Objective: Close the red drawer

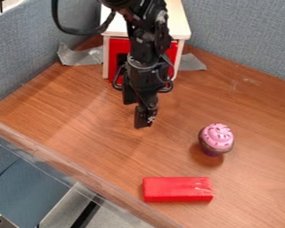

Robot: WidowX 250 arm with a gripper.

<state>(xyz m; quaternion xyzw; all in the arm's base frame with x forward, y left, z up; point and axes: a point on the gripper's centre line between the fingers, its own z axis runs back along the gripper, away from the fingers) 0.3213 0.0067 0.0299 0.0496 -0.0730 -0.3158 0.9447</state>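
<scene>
Red rect. block (177, 189), swirly cupcake (217, 137)

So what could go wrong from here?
Three, in my judgement:
The red block lies close to the table's front edge; a push toward that edge might send it over.
The cupcake has a rounded top and narrow base, so an off-center nudge could tip or roll it.
The gripper hangs in front of the white-and-red box, and the looped cables beside the wrist might snag on it.
</scene>
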